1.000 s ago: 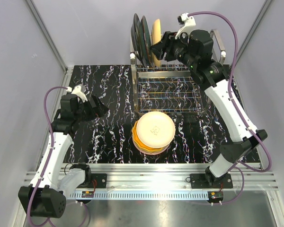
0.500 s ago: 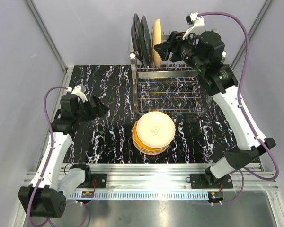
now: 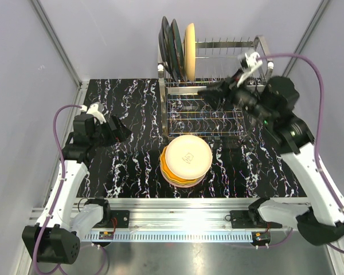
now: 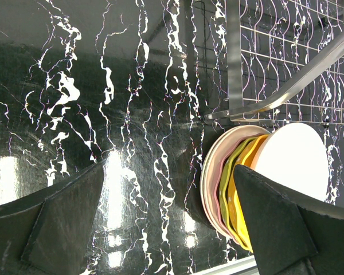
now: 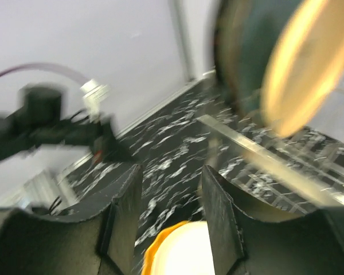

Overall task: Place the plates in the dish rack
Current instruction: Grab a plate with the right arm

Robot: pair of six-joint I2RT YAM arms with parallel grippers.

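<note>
Right pincer (image 3: 207, 91) hangs half-open, empty, over the rack (image 3: 203, 114); four plates (image 3: 176, 46) stand racked, so we reckon next comes gripping the top plate (image 3: 187, 154).

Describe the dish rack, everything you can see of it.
The dish rack is shiny chrome wire, standing at the far side of the black marbled table. It has a raised back row of thin upright tines, a flat wire grid in front and tubular looped end frames. Four plates stand on edge at its left end: three dark plates and a cream-yellow plate; the tines to their right are bare. The right gripper hovers over the grid, jaws apart and empty.
</note>
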